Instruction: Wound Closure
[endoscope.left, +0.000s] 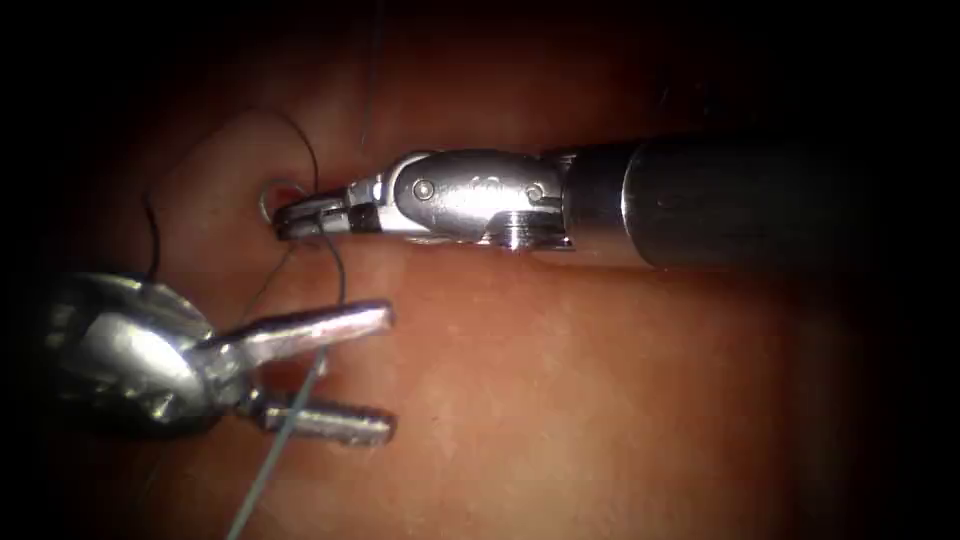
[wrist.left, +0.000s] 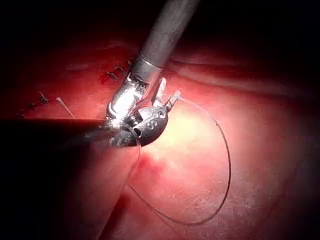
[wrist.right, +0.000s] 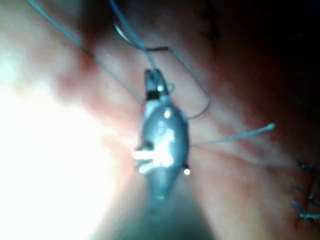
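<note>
In the endoscope view's upper left, the right gripper (endoscope.left: 300, 218) was clenched on the thread (endoscope.left: 268, 200) at the tissue (endoscope.left: 600, 380), thread (endoscope.left: 290, 425) trailing down between the released left gripper (endoscope.left: 385, 370) jaws, below it.

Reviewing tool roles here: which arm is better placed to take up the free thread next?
Probably the left. The left tool has its jaws open with the thread running between them, holding nothing. The right tool is shut on the thread against the tissue.

the right tool (endoscope.left: 300, 215) lies above and right of the left tool (endoscope.left: 385, 370), thread (endoscope.left: 335, 262) hanging between them.
</note>
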